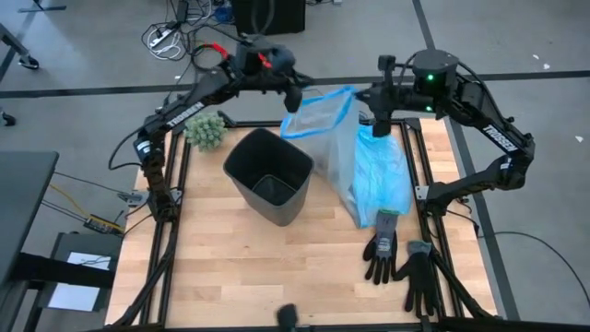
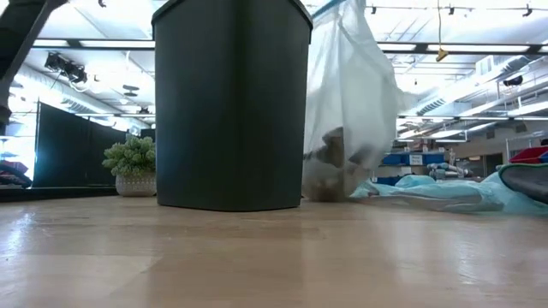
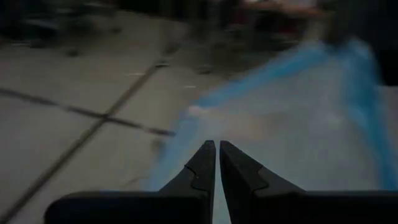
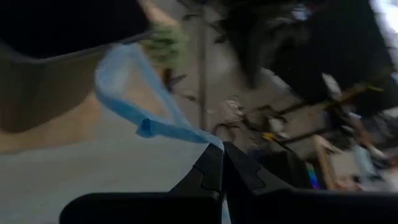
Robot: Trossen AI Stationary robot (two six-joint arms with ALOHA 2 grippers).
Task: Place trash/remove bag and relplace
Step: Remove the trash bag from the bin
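The bin [image 1: 268,175] is plain black. The bag [image 1: 334,138] beside it is cloudy grey-white with a blue rim, and brown trash [image 2: 330,167] shows through its lower part. A light-blue plastic bag [image 1: 385,175] lies to its right. The 2 gloves [image 1: 401,260] are black with grey cuffs. The fuzzy clump [image 1: 206,130] is green. The table [image 1: 230,267] is pale wood.

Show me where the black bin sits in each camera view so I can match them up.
High view: black bin, centre of the table, left of the hanging bag.
Low view: bin fills the centre-left, bag behind its right edge.
Left wrist view: not in it.
Right wrist view: dark rim, upper left corner, probably the bin.
Shared landmark: the bag's blue rim.
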